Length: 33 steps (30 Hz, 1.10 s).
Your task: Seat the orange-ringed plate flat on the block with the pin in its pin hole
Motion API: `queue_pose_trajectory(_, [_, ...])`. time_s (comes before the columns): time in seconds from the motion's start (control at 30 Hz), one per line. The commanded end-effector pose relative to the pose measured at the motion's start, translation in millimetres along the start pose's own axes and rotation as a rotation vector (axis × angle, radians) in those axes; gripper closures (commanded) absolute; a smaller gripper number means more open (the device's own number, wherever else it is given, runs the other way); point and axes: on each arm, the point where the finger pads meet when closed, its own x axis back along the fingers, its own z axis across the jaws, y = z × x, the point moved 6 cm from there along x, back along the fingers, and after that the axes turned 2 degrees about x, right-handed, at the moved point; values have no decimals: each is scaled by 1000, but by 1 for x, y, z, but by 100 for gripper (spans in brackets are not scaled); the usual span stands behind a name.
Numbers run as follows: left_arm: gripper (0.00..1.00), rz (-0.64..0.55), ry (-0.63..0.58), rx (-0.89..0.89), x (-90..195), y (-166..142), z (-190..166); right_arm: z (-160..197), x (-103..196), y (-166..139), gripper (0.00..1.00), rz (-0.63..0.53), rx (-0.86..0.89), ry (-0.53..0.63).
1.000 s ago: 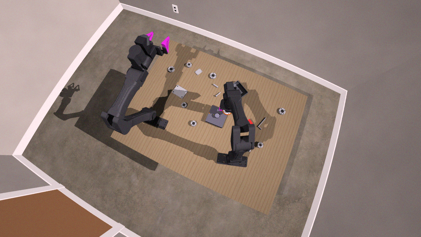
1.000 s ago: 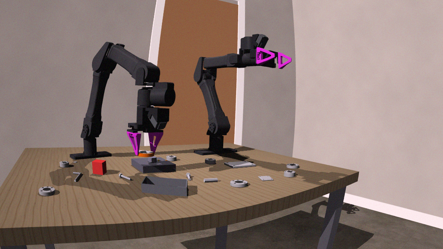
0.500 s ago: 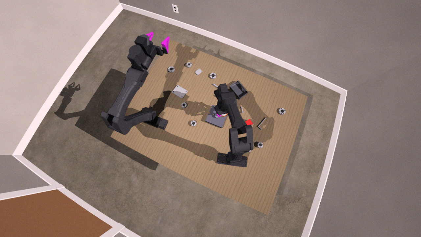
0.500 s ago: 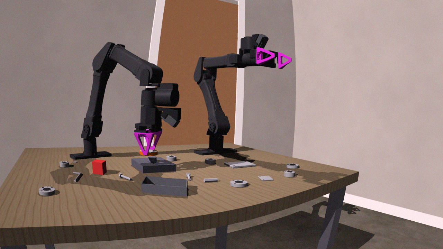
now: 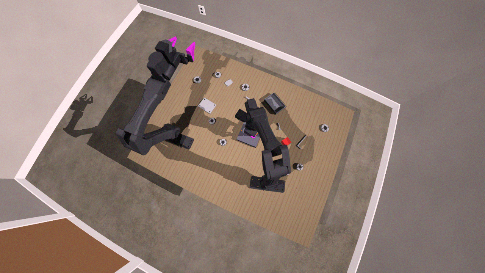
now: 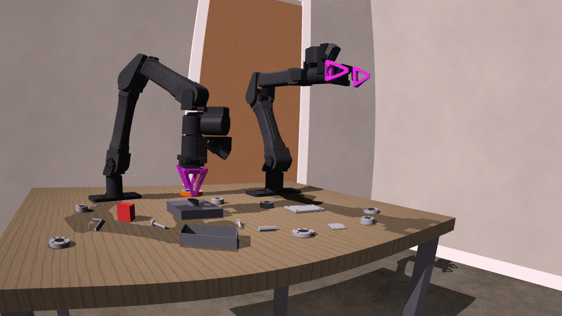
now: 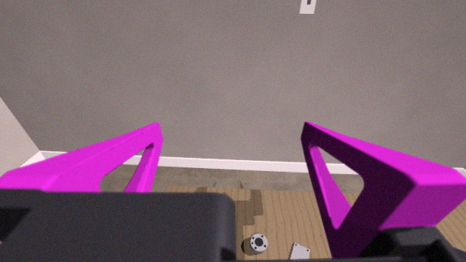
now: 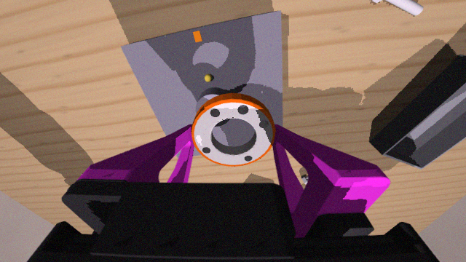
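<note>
My right gripper [image 8: 233, 131] is shut on the orange-ringed plate, a white disc with a large centre hole and five small holes. It holds the plate level a little above the grey block [image 8: 204, 69]. On the block's top I see a small yellow pin [image 8: 208, 77] and an orange mark [image 8: 196, 36]. The plate largely covers the post. In the exterior view the plate [image 6: 191, 192] hangs just above the block [image 6: 194, 209] and its post [image 6: 193, 202]. My left gripper [image 6: 347, 74] is open and empty, raised high towards the wall, far from the block.
A grey open box [image 6: 209, 235] lies in front of the block, and a red cube [image 6: 126, 211] to its left. Several grey flanges, bolts and two flat plates [image 6: 304, 208] are scattered over the wooden table.
</note>
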Motion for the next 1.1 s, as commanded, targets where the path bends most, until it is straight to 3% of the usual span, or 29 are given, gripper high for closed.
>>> queue_pose_trajectory(0.0, [0, -32, 7, -5, 3, 15, 3, 4, 10, 4, 100, -47, 185, -29])
queue_pose_trajectory(0.37, [0, -32, 7, -5, 3, 15, 3, 18, 11, 9, 100, -39, 526, -33])
queue_pose_trajectory(0.6, [0, -32, 7, -5, 3, 15, 3, 17, 17, 12, 100, -42, 455, -31])
queue_pose_trajectory(0.73, [0, -32, 7, -5, 3, 15, 3, 18, -8, 15, 100, -15, 451, 3])
queue_pose_trajectory(1.07, [0, -32, 7, -5, 3, 15, 3, 17, -15, 9, 100, -5, 434, -5])
